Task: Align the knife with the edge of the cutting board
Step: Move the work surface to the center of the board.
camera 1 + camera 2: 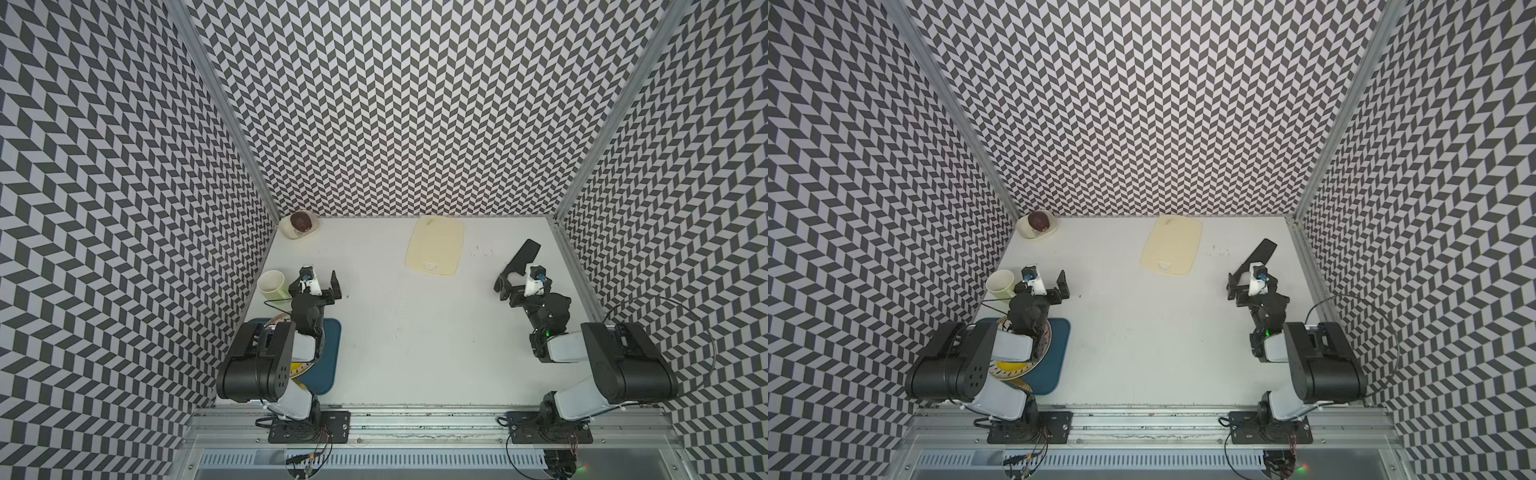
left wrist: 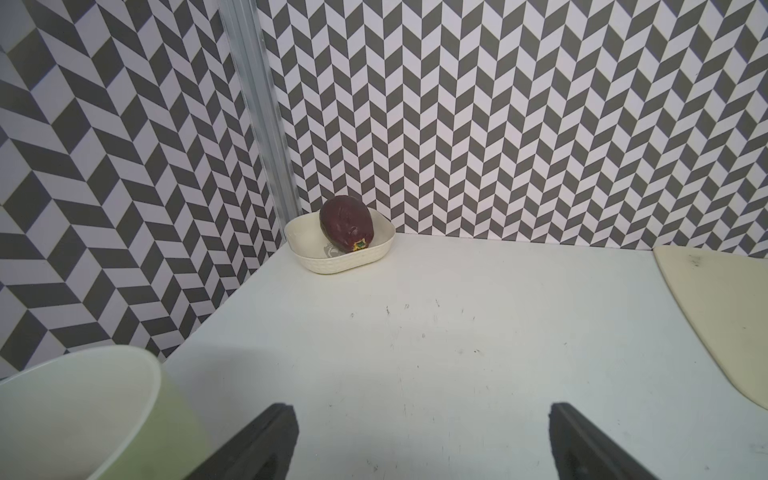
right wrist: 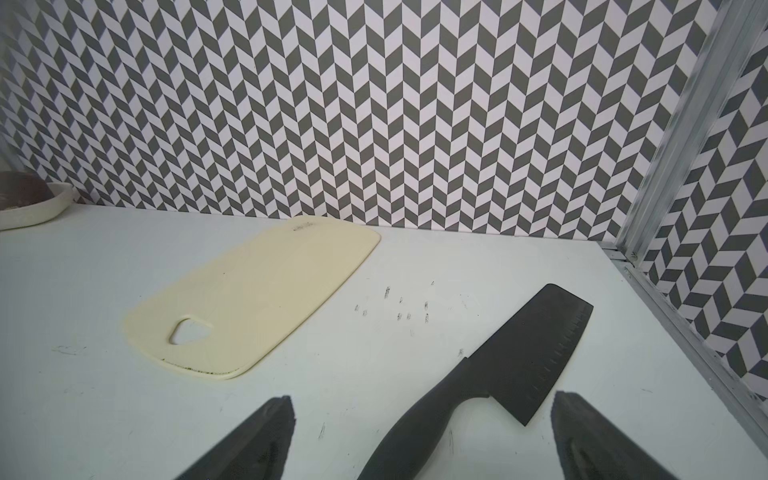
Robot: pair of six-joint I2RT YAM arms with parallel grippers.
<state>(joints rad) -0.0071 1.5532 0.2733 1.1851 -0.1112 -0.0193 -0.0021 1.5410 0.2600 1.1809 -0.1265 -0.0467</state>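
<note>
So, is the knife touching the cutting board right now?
Apart. The right wrist view shows a strip of bare table between the knife and the cutting board; both top views agree.

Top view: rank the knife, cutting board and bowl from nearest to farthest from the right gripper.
1. knife: its handle lies on the table below the open right gripper.
2. cutting board: toward the middle, at the back.
3. bowl: far back left corner.
</note>
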